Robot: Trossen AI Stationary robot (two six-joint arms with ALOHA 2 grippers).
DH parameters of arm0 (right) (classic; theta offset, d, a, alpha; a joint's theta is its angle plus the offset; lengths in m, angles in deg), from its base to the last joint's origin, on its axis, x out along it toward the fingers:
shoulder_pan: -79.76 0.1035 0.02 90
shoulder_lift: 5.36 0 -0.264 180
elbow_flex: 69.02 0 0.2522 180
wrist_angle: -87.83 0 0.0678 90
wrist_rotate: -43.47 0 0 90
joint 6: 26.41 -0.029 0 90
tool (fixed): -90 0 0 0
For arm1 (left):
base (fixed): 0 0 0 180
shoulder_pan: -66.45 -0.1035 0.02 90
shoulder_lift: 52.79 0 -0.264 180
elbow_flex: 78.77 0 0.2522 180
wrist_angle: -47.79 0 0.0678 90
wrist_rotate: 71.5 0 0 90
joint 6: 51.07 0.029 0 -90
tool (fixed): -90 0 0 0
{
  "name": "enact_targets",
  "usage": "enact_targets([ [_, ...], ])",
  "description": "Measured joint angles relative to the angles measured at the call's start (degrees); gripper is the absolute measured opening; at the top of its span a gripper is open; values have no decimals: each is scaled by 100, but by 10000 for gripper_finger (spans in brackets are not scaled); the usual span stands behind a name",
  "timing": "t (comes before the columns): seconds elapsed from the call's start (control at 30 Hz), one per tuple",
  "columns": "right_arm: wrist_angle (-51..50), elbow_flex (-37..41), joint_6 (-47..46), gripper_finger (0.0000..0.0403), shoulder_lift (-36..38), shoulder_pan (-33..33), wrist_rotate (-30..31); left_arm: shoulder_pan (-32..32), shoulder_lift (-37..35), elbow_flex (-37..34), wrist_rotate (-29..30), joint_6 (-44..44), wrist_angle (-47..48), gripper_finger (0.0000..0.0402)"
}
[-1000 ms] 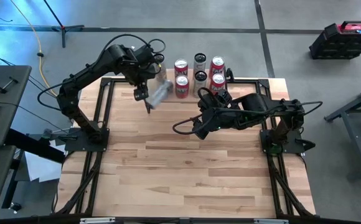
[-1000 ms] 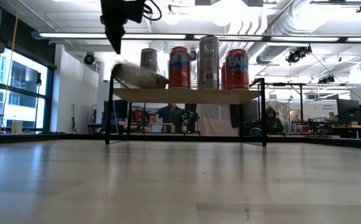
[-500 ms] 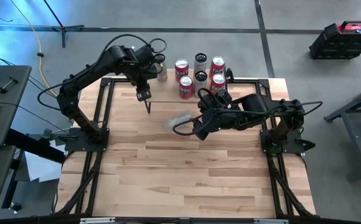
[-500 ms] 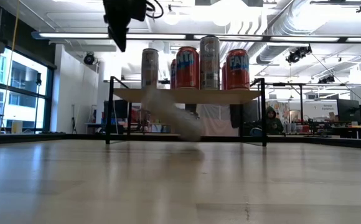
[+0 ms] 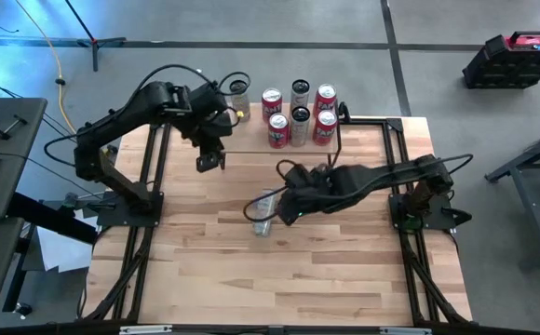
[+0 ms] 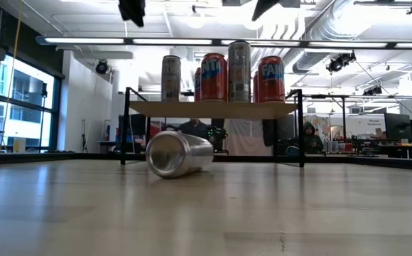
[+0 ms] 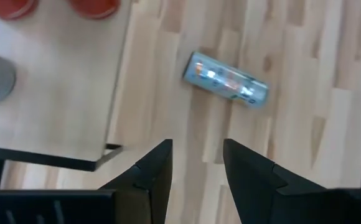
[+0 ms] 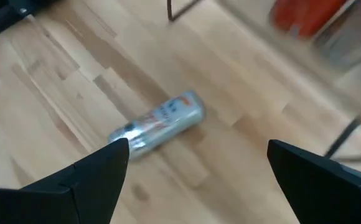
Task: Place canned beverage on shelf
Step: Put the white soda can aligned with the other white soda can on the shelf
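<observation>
A silver can (image 5: 264, 213) lies on its side on the tabletop in front of the shelf; it also shows in the low view (image 6: 180, 153), the left wrist view (image 7: 225, 79) and the right wrist view (image 8: 159, 122). The shelf (image 6: 213, 108) stands at the table's far edge with several upright red and silver cans (image 5: 300, 112) on its top. My left gripper (image 5: 207, 162) is open and empty above the shelf's left front corner (image 7: 56, 93). My right gripper (image 5: 284, 210) is open wide, high above the table just right of the fallen can.
The shelf's thin black legs (image 6: 125, 128) stand on the table at the far side. The near half of the tabletop (image 5: 279, 270) is bare wood. People and benches show in the room behind the shelf (image 6: 309, 135).
The silver can, tipped over at the shelf's left end, has fallen off it, rolled toward the near edge and now lies on its side on the table. My left gripper has risen and moved toward the near edge. My right gripper has moved down, toward the can.
</observation>
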Motion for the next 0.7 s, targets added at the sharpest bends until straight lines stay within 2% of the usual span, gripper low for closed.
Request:
enact_targets([
  [0.2,1167,1110,-1891,369,0,-67,-323,493,-290,0,21,-306,-15,131],
  [0.37,1617,1698,-3355,369,0,-304,-825,862,-501,0,23,-499,-23,131],
  [0.6,2395,2523,-4090,369,2,-626,-1318,1483,-793,0,101,-661,-42,131],
  [0.7,2977,2922,-4361,369,2,-741,-1372,1795,-940,0,341,-814,-45,131],
])
